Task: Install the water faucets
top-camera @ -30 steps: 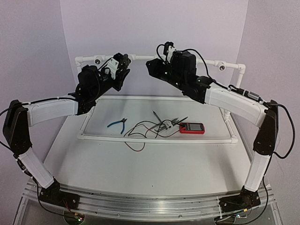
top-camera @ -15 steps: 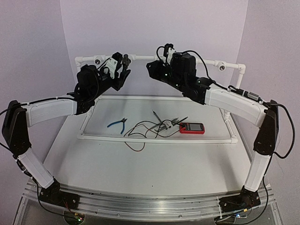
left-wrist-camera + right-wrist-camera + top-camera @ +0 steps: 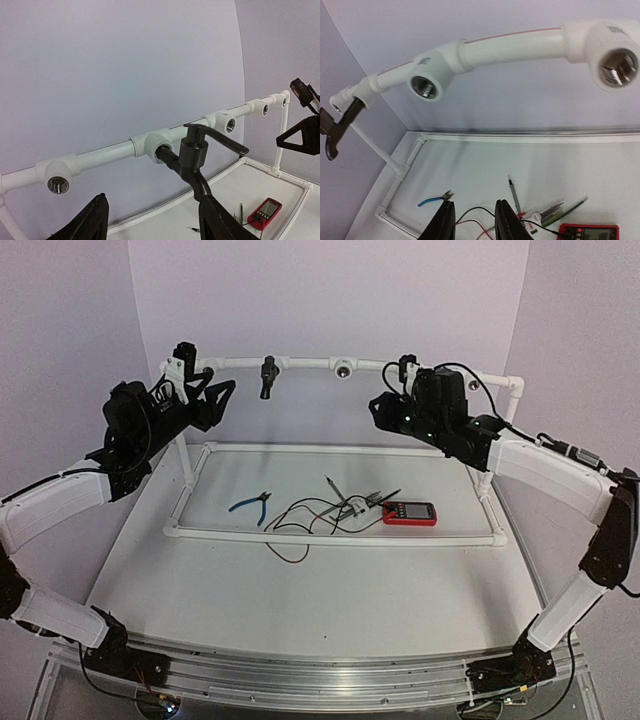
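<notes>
A dark metal water faucet [image 3: 268, 376] sticks out of a white tee socket [image 3: 152, 143] on the raised back pipe, lever up and spout down, with nothing holding it. In the left wrist view the faucet [image 3: 194, 152] stands just ahead of my left gripper [image 3: 157, 222], whose jaws are open and empty. Seen from above, the left gripper [image 3: 215, 393] is a little to the faucet's left. My right gripper [image 3: 380, 407] hovers right of the middle of the pipe. Its jaws [image 3: 474, 225] stand narrowly open on nothing. The faucet [image 3: 336, 131] shows at the far left of the right wrist view.
The white pipe frame [image 3: 300, 363] carries bare threaded sockets [image 3: 426, 86] [image 3: 617, 65] [image 3: 57, 184]. On the table inside the lower frame lie blue-handled pliers [image 3: 252, 504], a red multimeter [image 3: 409, 512] and tangled red and black leads [image 3: 315, 516].
The left gripper opened, let go of the faucet and drew back to the left. The faucet stays in its socket. The right gripper moved right and opened a little.
</notes>
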`<state>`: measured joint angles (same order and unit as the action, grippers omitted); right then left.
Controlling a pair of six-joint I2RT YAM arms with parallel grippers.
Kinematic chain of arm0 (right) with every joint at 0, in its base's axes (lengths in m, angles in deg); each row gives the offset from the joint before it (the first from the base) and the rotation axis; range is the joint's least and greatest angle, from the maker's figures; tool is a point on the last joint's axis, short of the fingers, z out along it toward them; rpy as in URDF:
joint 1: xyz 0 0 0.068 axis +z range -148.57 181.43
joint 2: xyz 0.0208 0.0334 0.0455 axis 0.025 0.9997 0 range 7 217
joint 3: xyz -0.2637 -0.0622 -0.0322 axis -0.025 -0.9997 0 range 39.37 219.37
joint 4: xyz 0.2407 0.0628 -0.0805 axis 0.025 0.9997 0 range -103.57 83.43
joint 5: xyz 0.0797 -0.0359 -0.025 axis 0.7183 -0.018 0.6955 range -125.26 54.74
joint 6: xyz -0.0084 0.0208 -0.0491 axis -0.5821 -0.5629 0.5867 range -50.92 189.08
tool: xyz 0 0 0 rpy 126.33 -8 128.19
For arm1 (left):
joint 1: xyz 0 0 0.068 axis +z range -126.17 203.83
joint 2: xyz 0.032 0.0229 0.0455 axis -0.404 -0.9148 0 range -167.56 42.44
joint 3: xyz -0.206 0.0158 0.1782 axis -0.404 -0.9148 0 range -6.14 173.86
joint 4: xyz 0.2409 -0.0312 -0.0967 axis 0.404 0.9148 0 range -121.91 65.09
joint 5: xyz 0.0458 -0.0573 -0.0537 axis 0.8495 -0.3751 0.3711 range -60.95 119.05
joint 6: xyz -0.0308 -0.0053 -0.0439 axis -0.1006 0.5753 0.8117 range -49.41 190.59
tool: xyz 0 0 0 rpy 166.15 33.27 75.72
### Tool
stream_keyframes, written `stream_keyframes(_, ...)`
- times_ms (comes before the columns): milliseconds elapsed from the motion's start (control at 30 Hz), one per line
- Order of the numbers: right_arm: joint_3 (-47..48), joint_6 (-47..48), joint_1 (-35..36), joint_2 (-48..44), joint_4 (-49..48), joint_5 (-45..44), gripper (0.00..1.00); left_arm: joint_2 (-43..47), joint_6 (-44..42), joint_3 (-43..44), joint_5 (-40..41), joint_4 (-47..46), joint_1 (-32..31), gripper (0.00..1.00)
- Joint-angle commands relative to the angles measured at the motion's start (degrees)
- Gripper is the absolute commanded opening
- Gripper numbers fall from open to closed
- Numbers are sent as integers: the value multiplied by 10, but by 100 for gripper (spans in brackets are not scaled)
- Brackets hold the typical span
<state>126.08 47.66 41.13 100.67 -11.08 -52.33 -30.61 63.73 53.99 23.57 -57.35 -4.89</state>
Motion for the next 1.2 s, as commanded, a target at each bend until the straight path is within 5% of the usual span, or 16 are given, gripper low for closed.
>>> stream_keyframes(0,-46,-7,-21,-44,34,-25,30,1,37,-21,-16,16,16,60)
stream_keyframes(567,-197,44,-94,-128,69,-21,43,-18,135,-140,-3,-16,99,59)
stream_keyframes(800,-375,27,-208,-200,37,-22,50,-16,131,-236,-36,-38,194,69)
stream_keyframes(933,-486,15,-250,-265,-41,-36,55,0,115,-278,-77,-39,224,85)
stream_keyframes(1033,-562,-2,-267,-317,-103,-72,60,22,111,-295,-101,-3,228,98)
stream_keyframes(1167,-590,-8,-278,-333,-110,-70,61,35,131,-283,-69,74,231,99)
